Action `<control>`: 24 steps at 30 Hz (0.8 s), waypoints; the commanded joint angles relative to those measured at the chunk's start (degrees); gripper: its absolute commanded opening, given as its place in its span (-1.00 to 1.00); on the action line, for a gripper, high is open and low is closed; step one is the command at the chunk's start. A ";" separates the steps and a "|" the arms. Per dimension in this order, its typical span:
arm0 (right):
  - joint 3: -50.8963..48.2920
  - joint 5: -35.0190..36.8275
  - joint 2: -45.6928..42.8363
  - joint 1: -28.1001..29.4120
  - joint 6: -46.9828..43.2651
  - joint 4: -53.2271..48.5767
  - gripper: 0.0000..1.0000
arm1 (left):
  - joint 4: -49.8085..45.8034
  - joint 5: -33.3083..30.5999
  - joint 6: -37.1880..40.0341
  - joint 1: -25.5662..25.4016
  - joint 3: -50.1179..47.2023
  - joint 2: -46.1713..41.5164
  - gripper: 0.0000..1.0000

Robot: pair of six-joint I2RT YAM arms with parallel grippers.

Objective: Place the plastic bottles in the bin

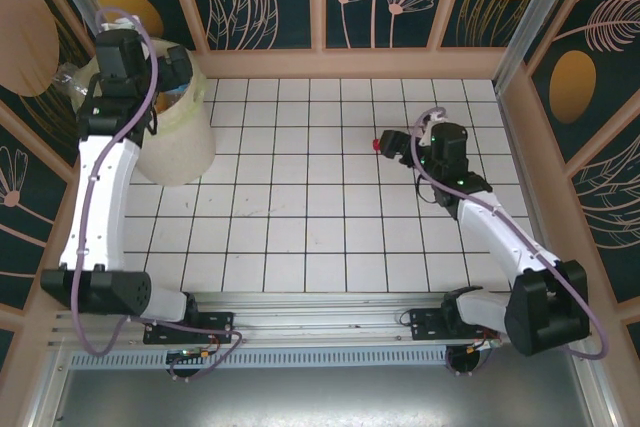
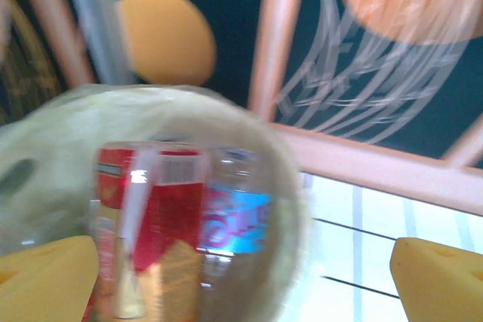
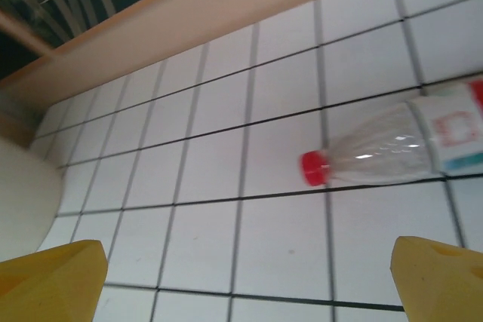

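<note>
The cream bin (image 1: pixel 183 147) stands at the far left corner; in the left wrist view its rim (image 2: pixel 189 99) rings a red container (image 2: pixel 155 209) and a blue-labelled bottle (image 2: pixel 238 220) lying inside. My left gripper (image 1: pixel 178 69) hovers over the bin's mouth, open (image 2: pixel 241 283), nothing between its yellow fingers. On the tiles lies a clear bottle (image 3: pixel 392 152) with a red cap (image 3: pixel 312 168) and a white label. My right gripper (image 1: pixel 393 144) hangs open (image 3: pixel 249 284) just above and short of it. From above, only the cap (image 1: pixel 376 145) peeks out beside the gripper.
Wooden rails and patterned panels wall the table at the back and both sides. The bin's wall (image 3: pixel 23 201) shows at the left edge of the right wrist view, several tiles from the bottle. White tiled floor (image 1: pixel 300 217) spreads between the two arms.
</note>
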 commanded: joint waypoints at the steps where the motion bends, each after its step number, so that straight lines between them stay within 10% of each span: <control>1: 1.84 1.74 2.12 -3.59 4.79 -1.04 0.95 | 6.89 17.19 -1.84 -0.18 -6.41 -2.73 0.97; 4: 2.78 2.02 4.98 -6.24 6.34 -1.19 0.97 | 12.77 26.56 -3.88 -0.85 -13.97 -6.38 0.97; 24: 17.60 4.39 29.76 -14.22 14.45 -0.68 0.98 | 28.83 33.94 -11.21 -11.78 -40.42 -14.43 0.97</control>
